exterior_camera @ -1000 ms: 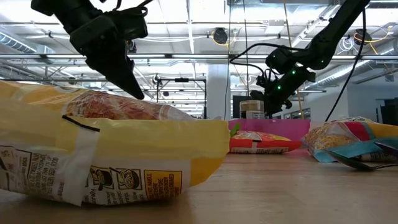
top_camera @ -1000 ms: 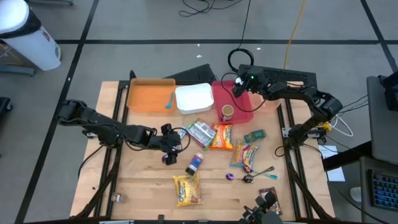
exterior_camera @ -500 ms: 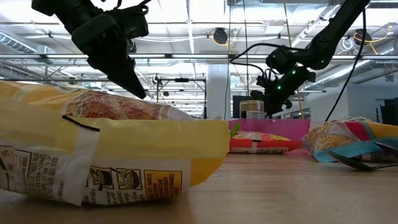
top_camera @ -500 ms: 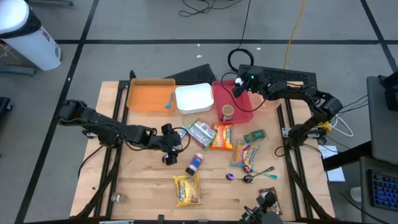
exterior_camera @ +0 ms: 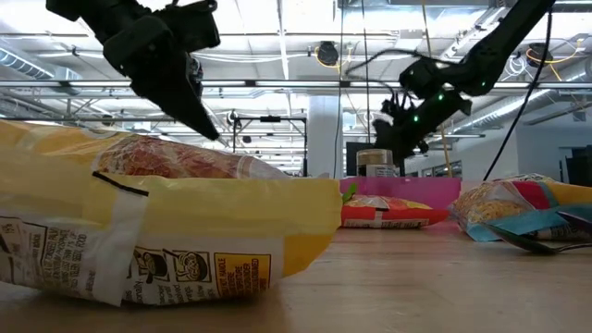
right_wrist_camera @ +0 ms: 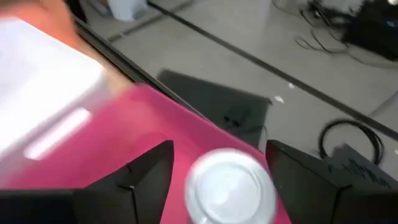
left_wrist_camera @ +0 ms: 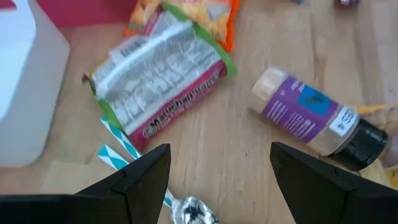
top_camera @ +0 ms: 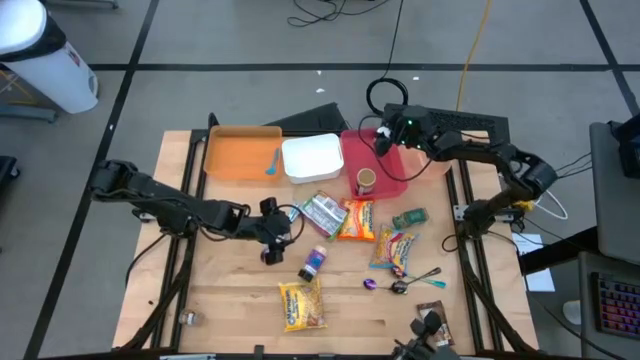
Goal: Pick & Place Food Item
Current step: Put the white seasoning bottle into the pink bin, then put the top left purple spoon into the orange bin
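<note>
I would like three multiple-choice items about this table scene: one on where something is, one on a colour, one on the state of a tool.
1. Where does the brown cup stand?
A. in the pink tray
B. in the orange tray
C. on the bare wood

2. What colour is the label of the spice bottle?
A. red
B. purple
C. green

3. How are the fingers of the left tool?
A. shut on the bottle
B. shut on a spoon
C. open, holding nothing

Answers:
1 A: the high view shows the cup inside the pink tray.
2 B: the left wrist view shows a purple label.
3 C: both fingers stand apart over the wood, nothing between them.
</note>
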`<state>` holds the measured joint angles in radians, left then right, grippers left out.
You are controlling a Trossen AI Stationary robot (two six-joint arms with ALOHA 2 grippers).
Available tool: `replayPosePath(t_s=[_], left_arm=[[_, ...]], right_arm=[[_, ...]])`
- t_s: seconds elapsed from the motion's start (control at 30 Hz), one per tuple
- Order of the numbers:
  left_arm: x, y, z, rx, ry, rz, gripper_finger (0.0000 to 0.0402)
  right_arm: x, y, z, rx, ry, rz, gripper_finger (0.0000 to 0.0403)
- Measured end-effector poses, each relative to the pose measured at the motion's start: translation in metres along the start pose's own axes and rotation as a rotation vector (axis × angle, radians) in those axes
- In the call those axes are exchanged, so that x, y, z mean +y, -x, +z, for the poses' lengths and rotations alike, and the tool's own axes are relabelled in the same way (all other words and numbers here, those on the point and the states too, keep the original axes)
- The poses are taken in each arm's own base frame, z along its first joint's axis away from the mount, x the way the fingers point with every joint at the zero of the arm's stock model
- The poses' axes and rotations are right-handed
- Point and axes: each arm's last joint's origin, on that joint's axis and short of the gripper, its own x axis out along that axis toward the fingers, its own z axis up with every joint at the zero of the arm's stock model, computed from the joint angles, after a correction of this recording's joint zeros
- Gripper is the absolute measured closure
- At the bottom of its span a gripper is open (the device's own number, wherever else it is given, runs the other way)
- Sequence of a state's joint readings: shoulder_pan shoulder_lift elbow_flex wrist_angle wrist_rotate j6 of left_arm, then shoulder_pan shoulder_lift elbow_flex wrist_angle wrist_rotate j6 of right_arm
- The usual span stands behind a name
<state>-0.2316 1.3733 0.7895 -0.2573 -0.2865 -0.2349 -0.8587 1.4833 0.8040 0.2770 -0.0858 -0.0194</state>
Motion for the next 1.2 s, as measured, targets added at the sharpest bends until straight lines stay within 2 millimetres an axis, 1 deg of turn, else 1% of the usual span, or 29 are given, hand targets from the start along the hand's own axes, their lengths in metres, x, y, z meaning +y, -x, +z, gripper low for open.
replayPosePath(t_s=[0.1, 0.17, 0.3, 0.43, 0.53, 0.63, 0.73, 0.8, 0.87, 0.97, 1.03, 1.2], left_arm=[[0.005, 0.012, 0.004, -0.037, 0.004, -0.003, 0.0119], [0.009, 0.023, 0.009, -0.078, 0.009, -0.009, 0.0119], [0.018, 0.055, 0.013, -0.155, 0.007, -0.019, 0.0119], [0.028, 0.089, 0.009, -0.213, 0.03, -0.033, 0.0119], [0.036, 0.117, 0.001, -0.253, 0.065, -0.054, 0.0119], [0.041, 0.141, -0.005, -0.313, 0.08, -0.088, 0.0119], [0.044, 0.16, -0.011, -0.376, 0.078, -0.125, 0.0119], [0.045, 0.169, -0.014, -0.41, 0.05, -0.143, 0.0119], [0.045, 0.175, -0.016, -0.439, 0.023, -0.154, 0.0119], [0.042, 0.172, -0.018, -0.481, -0.012, -0.166, 0.0119], [0.039, 0.163, -0.021, -0.504, -0.032, -0.172, 0.0119], [0.028, 0.126, -0.038, -0.576, -0.043, -0.192, 0.0119]], right_arm=[[0.005, 0.014, 0.011, -0.046, 0.009, 0.054, 0.0152], [0.009, 0.026, 0.019, -0.079, 0.017, 0.075, 0.0152], [0.022, 0.053, 0.036, -0.173, 0.045, 0.171, 0.0152], [0.04, 0.08, 0.049, -0.256, 0.065, 0.359, 0.0151], [0.056, 0.097, 0.053, -0.293, 0.096, 0.531, 0.0151], [0.073, 0.108, 0.054, -0.31, 0.135, 0.677, 0.0151], [0.091, 0.113, 0.052, -0.302, 0.162, 0.772, 0.0151], [0.102, 0.115, 0.049, -0.288, 0.176, 0.82, 0.0151], [0.116, 0.115, 0.045, -0.269, 0.192, 0.873, 0.0151], [0.136, 0.115, 0.032, -0.242, 0.219, 0.957, 0.0151], [0.151, 0.114, 0.021, -0.263, 0.24, 1.018, 0.0151], [0.182, 0.117, -0.015, -0.338, 0.233, 1.179, 0.0151]])
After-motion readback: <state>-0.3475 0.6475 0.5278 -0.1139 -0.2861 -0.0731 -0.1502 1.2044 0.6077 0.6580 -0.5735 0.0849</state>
